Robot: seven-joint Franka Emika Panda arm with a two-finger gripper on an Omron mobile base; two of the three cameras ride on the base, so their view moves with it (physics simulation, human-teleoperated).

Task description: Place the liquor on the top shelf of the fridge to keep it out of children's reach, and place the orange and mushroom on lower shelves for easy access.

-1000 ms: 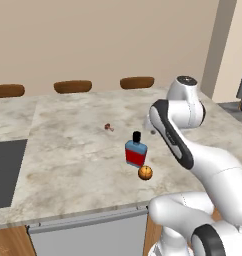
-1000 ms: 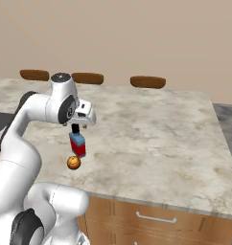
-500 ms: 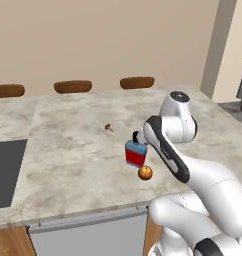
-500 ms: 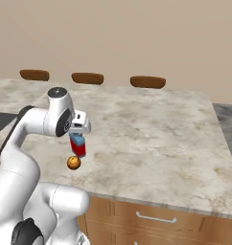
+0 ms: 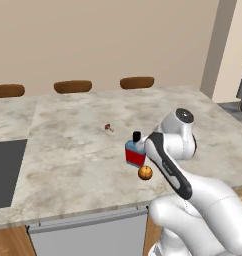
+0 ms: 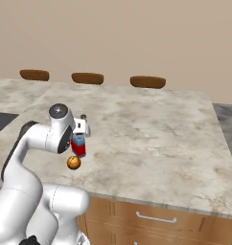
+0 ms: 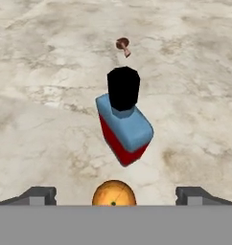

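Here's the gripper [image 7: 116, 195], fingers spread wide, nothing between them, hanging well above the worktop [image 5: 83, 150]. One dark fingertip [image 7: 39, 195] sits at the left of the hand view, its partner far off to the right, and the orange [image 7: 113, 194] peeks up in the gap between them, close in. Just past the orange stands the liquor [image 7: 123, 119], upright on the marble, black cap on top, blue above and red below, turned corner-on to the hand. Farther along the same line lies the mushroom [image 7: 123, 45], tiny, on its side, well apart from the bottle.

From the left base view, the orange [image 5: 145, 172] sits just beside the liquor [image 5: 135, 152], on the side nearer the worktop's front edge, with the white arm's forearm crowding in right next to both. The mushroom [image 5: 109, 127] lies toward the middle of the worktop. From the right base view, liquor [image 6: 78, 146] and orange [image 6: 74, 162] sit near the front edge, tucked against the arm's wrist. Three brown chair backs [image 6: 147, 82] line the far edge, and a dark cooktop [image 5: 5, 170] is set in the worktop's left end.
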